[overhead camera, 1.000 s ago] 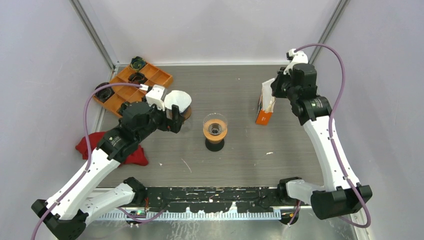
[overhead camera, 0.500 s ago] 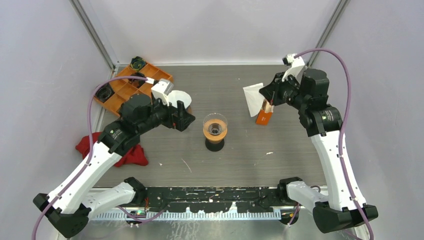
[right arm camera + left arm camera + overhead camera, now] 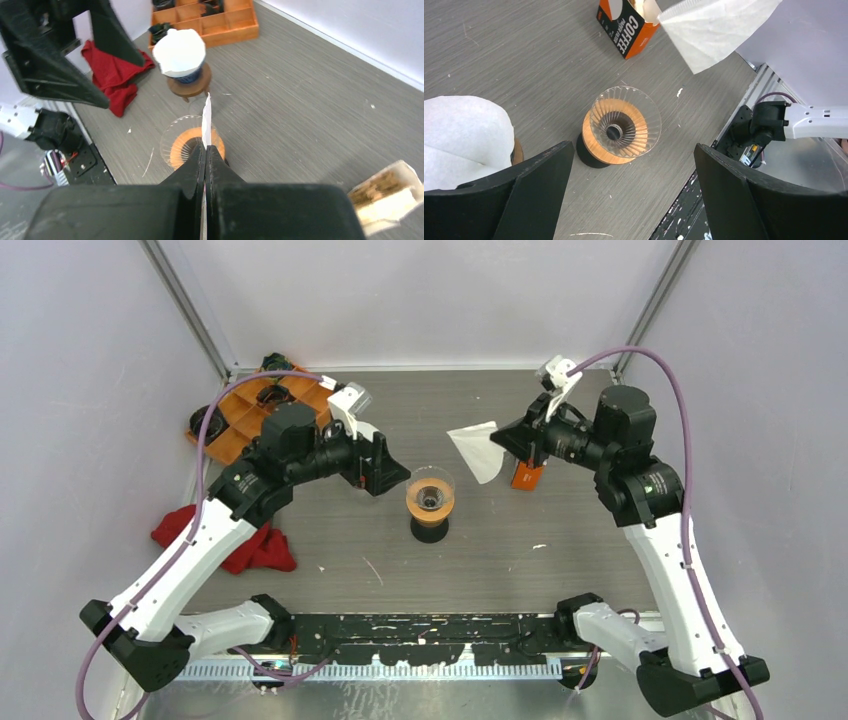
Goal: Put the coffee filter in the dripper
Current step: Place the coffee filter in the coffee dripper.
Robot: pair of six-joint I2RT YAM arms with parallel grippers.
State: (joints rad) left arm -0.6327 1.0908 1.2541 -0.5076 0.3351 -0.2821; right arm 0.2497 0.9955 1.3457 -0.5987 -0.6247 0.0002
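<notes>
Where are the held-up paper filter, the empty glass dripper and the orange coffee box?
paper filter [image 3: 478, 450], top view, middle of the sheet.
glass dripper [image 3: 631, 122], left wrist view, ribbed inner wall.
coffee box [image 3: 624, 31], left wrist view, printed side.

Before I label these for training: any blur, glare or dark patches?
Top external: even light, sharp. Left wrist: dripper crisp, left gripper fingers near-black silhouettes. Right wrist: coffee filter edge-on, a thin white line; box looks soft.

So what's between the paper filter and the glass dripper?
Just bare tabletop, seen in the top view: the coffee filter in the right gripper is apart from the glass dripper.
</notes>
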